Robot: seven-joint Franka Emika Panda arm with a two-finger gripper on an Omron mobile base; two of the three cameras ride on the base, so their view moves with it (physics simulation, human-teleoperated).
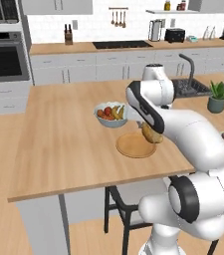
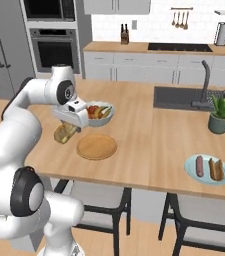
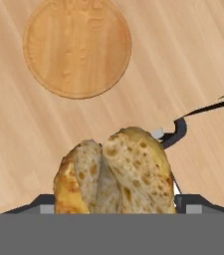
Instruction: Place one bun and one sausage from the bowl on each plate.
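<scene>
Bun [image 3: 114,174] was held between wide-set jaws of gripper [image 2: 65,131], above counter just beside tan plate [image 2: 97,147]. Judged light, soft, crushable; best gripped across mid w/ gentle squeeze.

Even, bright, diffuse rendered light with no visible source. Shadows are soft and faint: a pale one lies under the fruit bowl [image 1: 110,115], and the underside of the counter [image 1: 73,149] reads darker than its top. The white arm [image 2: 14,130] carries smooth highlights without harsh glare. Both base views are low in resolution, with slightly soft edges on far cabinets. In the hand view the bun [image 3: 116,172] looks coarse and pixelated up close; the plate's surface looks soft.
</scene>
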